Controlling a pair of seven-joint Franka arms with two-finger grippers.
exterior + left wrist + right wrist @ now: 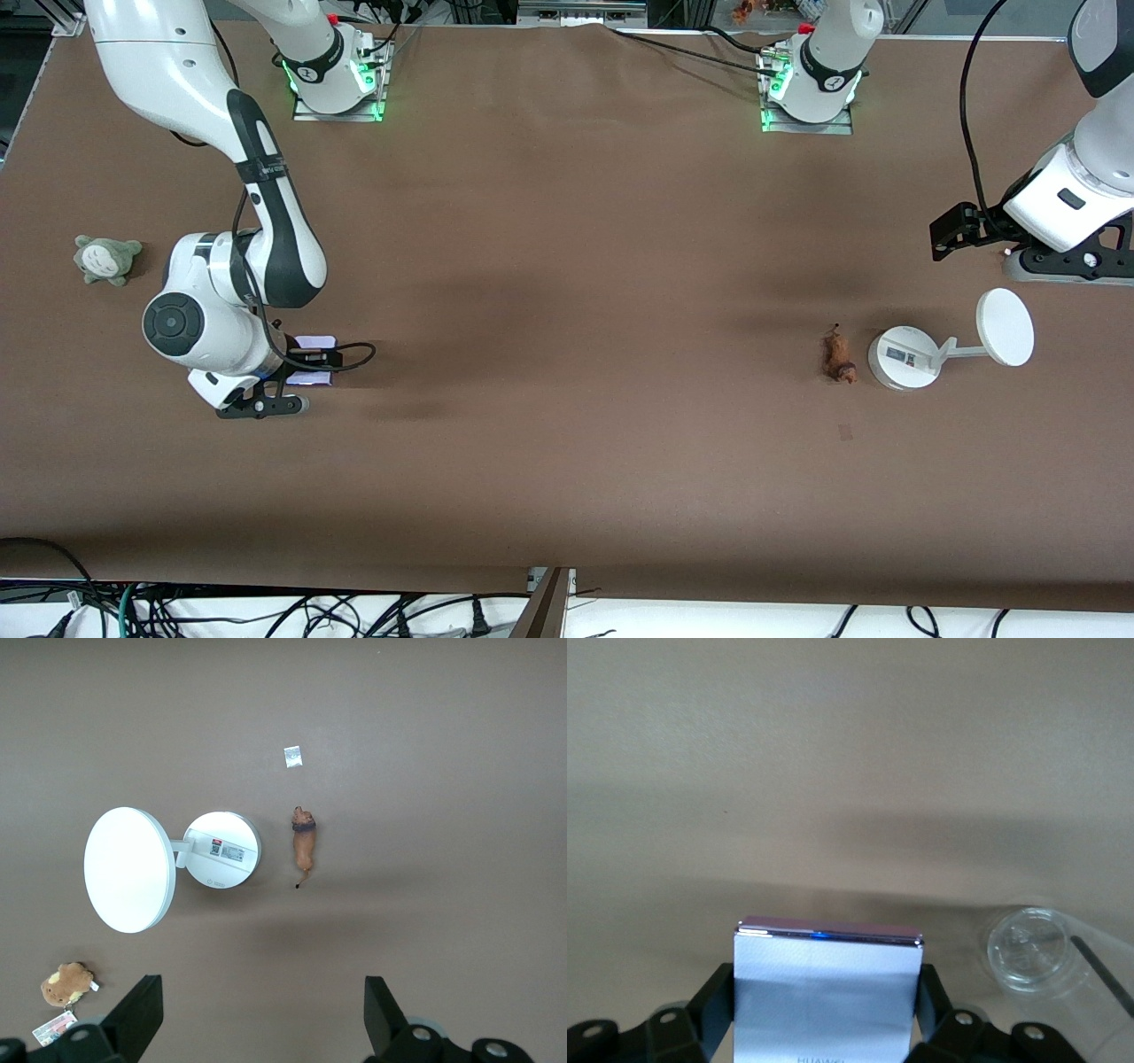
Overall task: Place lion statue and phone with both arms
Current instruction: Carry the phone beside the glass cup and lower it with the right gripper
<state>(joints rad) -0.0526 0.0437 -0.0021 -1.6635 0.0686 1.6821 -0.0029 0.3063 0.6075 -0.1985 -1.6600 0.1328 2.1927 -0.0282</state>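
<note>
The phone (315, 342) is a lavender slab toward the right arm's end of the table. My right gripper (312, 359) is low there and shut on it. In the right wrist view the phone (824, 988) fills the gap in my right gripper (826, 974), with a black finger (716, 997) against each side. The lion statue (837, 354) lies on the table beside the white stand (902, 358). My left gripper (952, 232) is open and empty, up in the air at the left arm's end. The left wrist view shows the lion statue (305, 840) well clear of my left gripper (261, 1019).
The stand's white disc (1005, 327) sticks out on an arm. A grey-green plush (106, 259) lies near the right arm's end. A brown plush with a tag (67, 983) and a small paper scrap (292, 756) lie on the table. A clear cup stands near the phone.
</note>
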